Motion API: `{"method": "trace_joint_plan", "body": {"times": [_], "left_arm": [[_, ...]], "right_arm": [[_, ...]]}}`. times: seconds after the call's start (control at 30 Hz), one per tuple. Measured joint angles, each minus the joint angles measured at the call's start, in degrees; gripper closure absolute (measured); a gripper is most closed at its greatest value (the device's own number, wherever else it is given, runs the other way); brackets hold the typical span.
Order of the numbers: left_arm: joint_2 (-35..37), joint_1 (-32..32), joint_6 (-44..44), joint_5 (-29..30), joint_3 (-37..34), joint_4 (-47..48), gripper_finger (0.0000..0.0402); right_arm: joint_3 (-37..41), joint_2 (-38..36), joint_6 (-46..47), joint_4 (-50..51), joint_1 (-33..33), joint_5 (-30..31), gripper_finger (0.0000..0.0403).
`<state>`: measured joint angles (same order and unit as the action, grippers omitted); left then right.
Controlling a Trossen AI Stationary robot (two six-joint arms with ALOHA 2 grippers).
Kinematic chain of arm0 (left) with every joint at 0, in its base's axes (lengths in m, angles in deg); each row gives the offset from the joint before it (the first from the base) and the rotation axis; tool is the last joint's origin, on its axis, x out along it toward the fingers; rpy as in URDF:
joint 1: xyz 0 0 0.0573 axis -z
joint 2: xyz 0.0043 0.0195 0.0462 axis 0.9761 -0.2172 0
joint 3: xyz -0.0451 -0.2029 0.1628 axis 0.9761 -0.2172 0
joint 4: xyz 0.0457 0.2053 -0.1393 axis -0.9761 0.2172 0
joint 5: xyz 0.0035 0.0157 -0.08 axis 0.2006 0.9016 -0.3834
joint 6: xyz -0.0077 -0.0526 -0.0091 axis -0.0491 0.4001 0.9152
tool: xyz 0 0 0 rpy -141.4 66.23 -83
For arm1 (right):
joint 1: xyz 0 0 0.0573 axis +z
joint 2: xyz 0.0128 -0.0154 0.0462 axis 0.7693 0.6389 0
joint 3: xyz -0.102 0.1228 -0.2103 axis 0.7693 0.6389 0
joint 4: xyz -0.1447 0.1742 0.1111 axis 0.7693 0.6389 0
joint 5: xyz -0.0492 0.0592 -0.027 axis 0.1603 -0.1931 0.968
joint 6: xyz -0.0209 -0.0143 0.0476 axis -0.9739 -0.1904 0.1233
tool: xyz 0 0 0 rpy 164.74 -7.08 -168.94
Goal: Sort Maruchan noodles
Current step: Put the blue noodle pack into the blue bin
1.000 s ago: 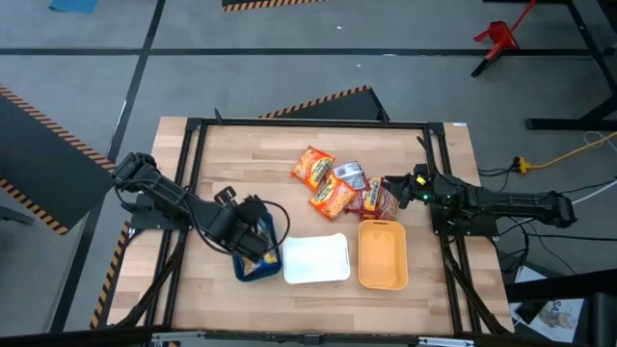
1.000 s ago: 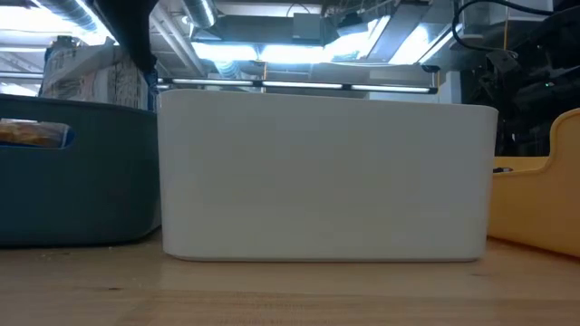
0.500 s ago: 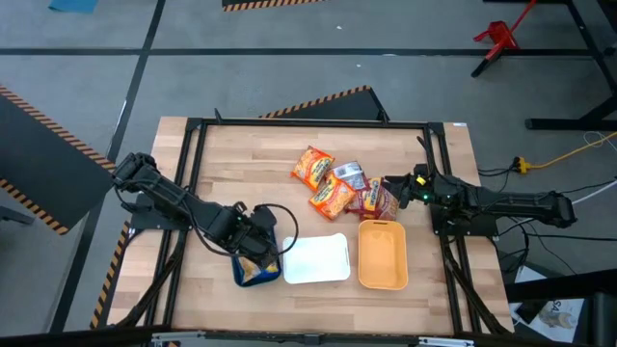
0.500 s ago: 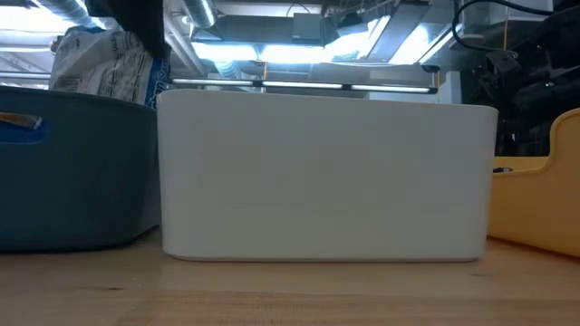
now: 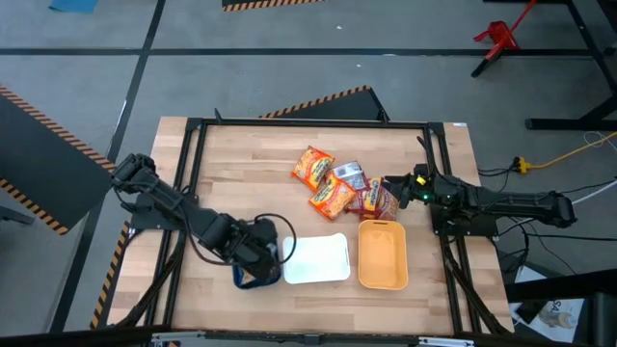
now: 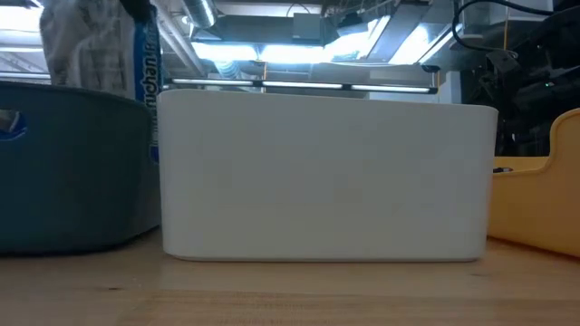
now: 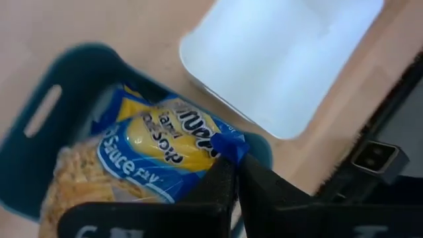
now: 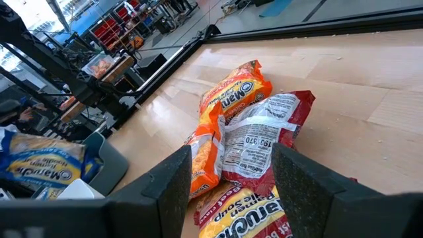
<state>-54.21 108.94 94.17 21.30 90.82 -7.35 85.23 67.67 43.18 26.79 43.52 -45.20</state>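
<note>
Wooden table (image 5: pixel 251 159), grey floor around. Left gripper (image 7: pixel 232 173) pinching blue packet (image 7: pixel 158 149) over teal tray (image 7: pixel 39 119); right gripper (image 8: pixel 231 192) half-spread, empty, beside packet pile (image 5: pixel 337 188).

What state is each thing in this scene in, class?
left gripper: shut on blue packet, over teal tray
right gripper: open, holding nothing
white tray: upright, empty
yellow tray: upright, empty
orange packets: lying on table, unsorted
red packet: lying on table

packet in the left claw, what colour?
Blue with a yellow noodle picture: the noodle packet shows best in the left wrist view.
</note>
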Motion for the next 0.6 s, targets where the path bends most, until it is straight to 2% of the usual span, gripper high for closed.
{"method": "trace_joint_plan", "body": {"times": [0.3,0.6], "left_arm": [[0.0,2.7,4.7,-0.9,0.0,-0.7,0.0386],[0.0,4.0,9.9,-2.4,0.0,-0.7,0.0343]], "right_arm": [[0.0,0.0,0.0,0.0,0.0,0.0,0.0207],[0.0,0.0,0.0,0.0,0.0,0.0,0.0207]]}}
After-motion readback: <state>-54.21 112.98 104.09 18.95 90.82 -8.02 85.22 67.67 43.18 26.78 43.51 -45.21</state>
